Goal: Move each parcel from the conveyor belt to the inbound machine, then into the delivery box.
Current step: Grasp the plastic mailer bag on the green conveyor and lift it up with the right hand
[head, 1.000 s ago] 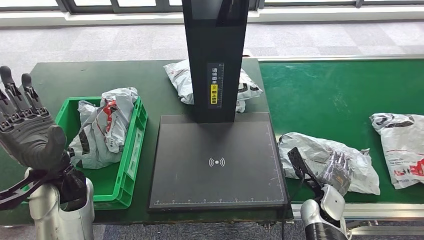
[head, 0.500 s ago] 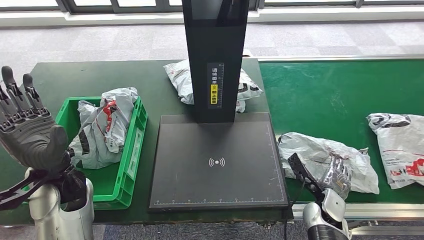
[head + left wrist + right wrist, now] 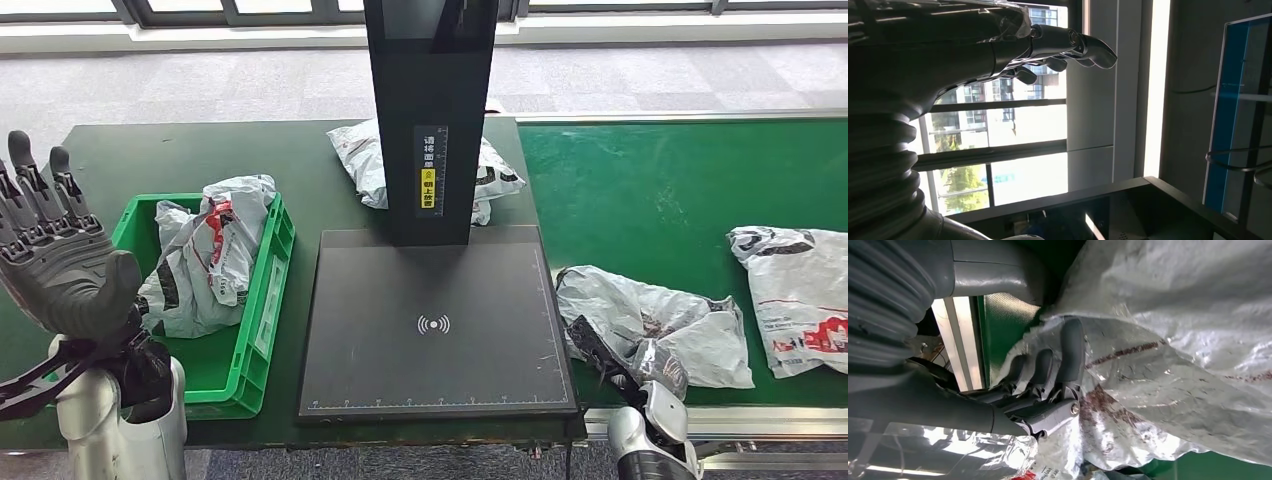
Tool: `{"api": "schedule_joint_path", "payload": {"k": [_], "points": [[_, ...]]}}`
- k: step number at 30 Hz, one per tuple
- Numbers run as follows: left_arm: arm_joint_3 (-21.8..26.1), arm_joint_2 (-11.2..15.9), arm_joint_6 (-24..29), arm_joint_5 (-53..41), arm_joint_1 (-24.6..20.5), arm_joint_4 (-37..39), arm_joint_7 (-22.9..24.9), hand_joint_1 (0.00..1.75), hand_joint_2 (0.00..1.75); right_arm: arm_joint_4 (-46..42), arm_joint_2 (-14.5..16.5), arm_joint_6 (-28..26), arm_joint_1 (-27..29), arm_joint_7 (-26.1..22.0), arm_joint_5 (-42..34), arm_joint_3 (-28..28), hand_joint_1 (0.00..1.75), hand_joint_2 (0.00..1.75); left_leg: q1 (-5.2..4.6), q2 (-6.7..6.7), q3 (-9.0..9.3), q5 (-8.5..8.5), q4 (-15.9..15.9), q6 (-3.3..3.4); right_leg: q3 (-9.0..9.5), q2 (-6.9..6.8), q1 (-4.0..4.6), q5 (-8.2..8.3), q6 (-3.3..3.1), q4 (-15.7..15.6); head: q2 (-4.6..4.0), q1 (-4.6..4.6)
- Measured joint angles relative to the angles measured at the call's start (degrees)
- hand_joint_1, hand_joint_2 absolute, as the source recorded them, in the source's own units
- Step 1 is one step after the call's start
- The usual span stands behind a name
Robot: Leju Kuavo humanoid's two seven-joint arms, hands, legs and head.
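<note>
At the near edge of the surface (image 3: 100, 160), two hands: left hand (image 3: 55, 255) raised beside the green delivery box (image 3: 262, 300), palm up, fingers spread apart, holding nothing. In the left wrist view the same hand (image 3: 998, 50) has its fingers extended against windows. Right hand (image 3: 655, 365) is at the near edge of the conveyor belt (image 3: 680, 180), fingers curled into the near side of a parcel (image 3: 650, 320). The right wrist view shows the dark fingers (image 3: 1068, 355) pressed into the silver-grey plastic of that parcel (image 3: 1173, 340), film bunched around them, so it's gripping the bag, which lies on the belt just right of the machine.

Parcels counted: 4 total. One under the right hand; a 2nd parcel (image 3: 795, 295) further right on the belt, well apart from the hand; a 3rd (image 3: 210, 255) in the delivery box, standing crumpled above the rim; a 4th (image 3: 365, 160) on the surface behind the machine post, partly hidden by it.

Middle: one inbound machine w/ flat black scan plate (image 3: 435, 320), nothing on it, and black post (image 3: 430, 110) w/ a yellow label. Far side: grey floor (image 3: 250, 80).
</note>
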Motion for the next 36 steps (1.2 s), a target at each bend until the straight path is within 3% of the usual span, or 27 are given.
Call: {"api": "schedule_joint_path", "payload": {"k": [19, 25, 34, 36], "points": [[0.01, -0.20, -0.02, -1.08, 0.42, -0.93, 0.46, 0.00, 1.75, 0.28, -0.13, -0.25, 0.20, -1.78, -2.78, 0.22, 1.75, 1.75, 0.00, -0.02, 0.00, 0.00, 0.00, 0.00, 0.01, 0.00, -0.01, 0.00, 0.00, 0.00, 0.00, -0.01], [0.02, -0.54, 0.70, -1.51, 1.48, -2.61, 0.77, 0.00, 1.75, -4.97, 0.34, -9.40, 1.70, -2.93, -2.33, 0.43, 1.75, 1.75, 0.00, -0.05, -0.02, 0.00, 0.00, 0.00, 0.01, -0.02, -0.01, 0.00, 0.00, 0.00, 0.00, -0.01], [0.01, -0.81, 0.99, -1.51, 2.14, -3.84, 0.79, 0.00, 1.75, -9.89, 0.79, -10.58, 2.82, -3.15, -2.28, 0.46, 1.75, 1.75, 0.00, -0.05, -0.02, 0.00, 0.00, 0.01, 0.02, -0.05, -0.01, -0.02, 0.02, 0.00, 0.00, -0.01], [0.02, -0.84, 1.19, -1.51, 2.23, -3.90, 0.75, 0.00, 1.75, -10.96, 0.92, -14.51, 3.27, -5.12, -2.54, 0.46, 1.75, 1.75, 0.00, -0.07, -0.02, 0.00, 0.00, 0.01, 0.02, -0.07, -0.02, -0.01, 0.02, 0.00, 0.00, -0.01]]}}
